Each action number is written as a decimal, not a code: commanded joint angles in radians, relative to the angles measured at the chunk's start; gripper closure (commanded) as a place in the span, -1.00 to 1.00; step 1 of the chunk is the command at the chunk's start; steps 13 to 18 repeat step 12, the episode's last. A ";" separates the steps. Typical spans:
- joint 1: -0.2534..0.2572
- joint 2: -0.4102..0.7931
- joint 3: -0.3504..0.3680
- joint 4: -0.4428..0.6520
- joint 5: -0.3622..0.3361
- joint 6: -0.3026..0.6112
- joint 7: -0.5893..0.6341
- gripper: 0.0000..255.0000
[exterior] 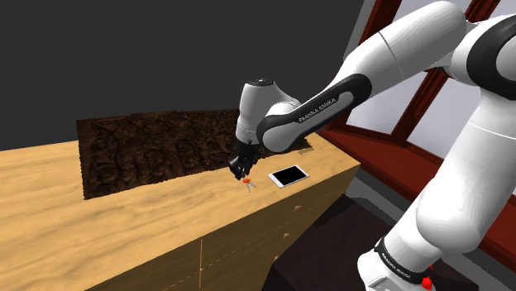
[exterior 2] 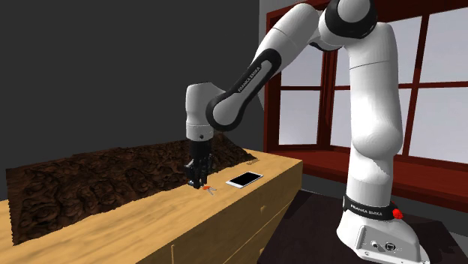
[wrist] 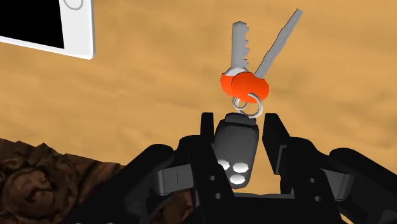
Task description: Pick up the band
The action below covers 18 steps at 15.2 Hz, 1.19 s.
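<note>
My gripper (wrist: 240, 122) hangs low over the wooden counter (exterior: 165, 223), pointing straight down at a bunch of keys (wrist: 243, 84). I see no strap or band as such. The bunch is two silver keys with orange heads, a small metal ring, and a black fob (wrist: 236, 149) with three pale buttons.

The bunch lies flat on the bare wood just beside the white phone (wrist: 48, 22), not touching it. In the shoulder view it sits on the phone's left, with a strip of counter between them. The key blades fan away from me, while the fob end points back into my hand.

My fingers (wrist: 207, 133) stand apart, one on each side of the fob, close against its flanks. A thin gap shows on at least one side, so I am not clamped on it. The ring and the orange heads lie just past my fingertips.

Behind both the bunch and the phone, a dark brown knotted-looking panel (exterior: 149, 153) is set into the counter. Whether it is a basin I cannot tell, and nothing lies on it.
</note>
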 commanded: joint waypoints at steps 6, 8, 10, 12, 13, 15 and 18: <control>-0.005 -0.073 0.009 0.024 0.055 -0.089 -0.044 1.00; -0.006 -0.091 0.010 0.034 0.068 -0.114 -0.054 1.00; -0.006 -0.108 0.010 0.044 0.080 -0.140 -0.064 1.00; -0.006 -0.110 0.010 0.045 0.081 -0.142 -0.065 1.00; -0.006 -0.110 0.010 0.045 0.081 -0.142 -0.065 1.00; -0.006 -0.110 0.010 0.045 0.081 -0.142 -0.065 1.00; -0.006 -0.110 0.010 0.045 0.081 -0.142 -0.065 1.00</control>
